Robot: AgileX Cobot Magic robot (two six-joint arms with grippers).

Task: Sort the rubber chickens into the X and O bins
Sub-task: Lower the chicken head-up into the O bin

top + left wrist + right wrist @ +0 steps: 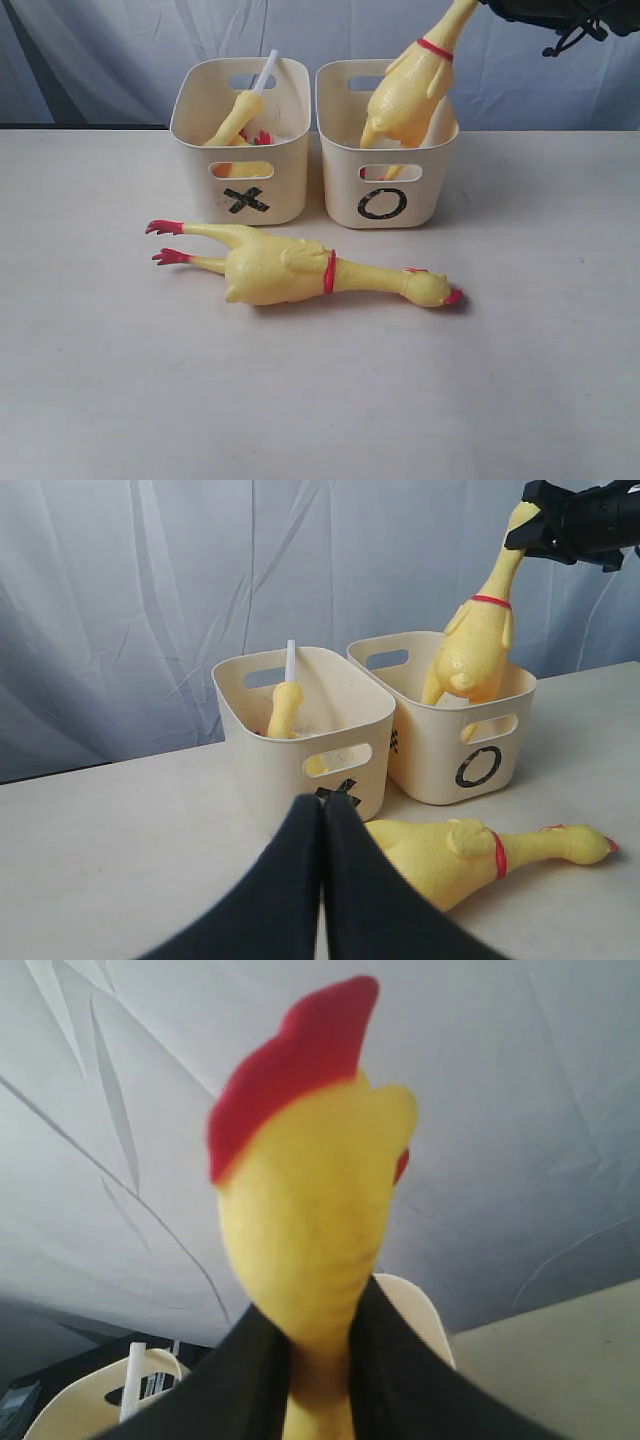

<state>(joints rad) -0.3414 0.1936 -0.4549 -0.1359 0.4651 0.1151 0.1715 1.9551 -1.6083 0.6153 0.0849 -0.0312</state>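
My right gripper [488,8] is shut on the neck of a whole rubber chicken [410,95], just under its head [310,1220]. That chicken hangs tilted, with its lower body inside the O bin [425,200]. The X bin [285,185] holds a yellow neck piece with a white tube [243,112] and some red feet [262,138]. Another whole chicken [290,272] lies on the table in front of both bins, its head to the right. My left gripper [322,812] is shut and empty, high above the table.
The two bins stand side by side at the back of the pale table [320,400]. A grey-white curtain [120,50] hangs behind them. The right arm [590,520] reaches in from the upper right.
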